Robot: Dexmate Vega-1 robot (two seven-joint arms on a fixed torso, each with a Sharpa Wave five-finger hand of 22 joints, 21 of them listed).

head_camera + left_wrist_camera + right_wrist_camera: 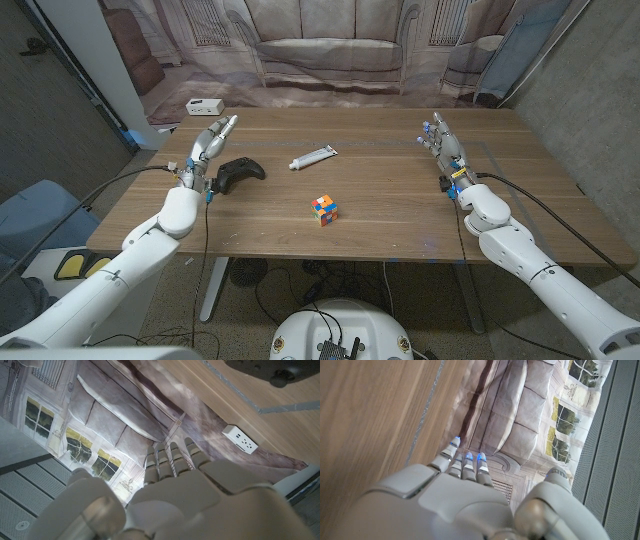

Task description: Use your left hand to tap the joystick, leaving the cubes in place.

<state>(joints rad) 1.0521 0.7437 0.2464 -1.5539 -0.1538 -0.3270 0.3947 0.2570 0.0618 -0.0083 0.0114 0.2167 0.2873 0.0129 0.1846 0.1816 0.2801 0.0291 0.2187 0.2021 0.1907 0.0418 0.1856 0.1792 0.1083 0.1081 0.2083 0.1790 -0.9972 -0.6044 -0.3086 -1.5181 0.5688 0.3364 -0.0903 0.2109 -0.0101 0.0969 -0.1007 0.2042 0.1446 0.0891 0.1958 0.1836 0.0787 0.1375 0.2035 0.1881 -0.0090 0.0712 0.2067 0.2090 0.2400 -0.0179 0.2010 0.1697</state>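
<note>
The tap looks not yet made. In the head view the left hand [207,146] stands at the left of the frame, fingers straight and apart, holding nothing, just beside the black game controller [241,172] that carries the joystick; I cannot tell whether its lower edge touches the controller, and no finger is on top of it. What is left, by my reading, is to bring a fingertip over onto the stick, press briefly, and lift away. The Rubik's cube [323,208] sits near the centre of the wooden table [400,230], well apart from the controller, with a white tube [314,157] between them and further up. The right hand [446,150] at the right of the frame is likewise released, fingers extended.
</note>
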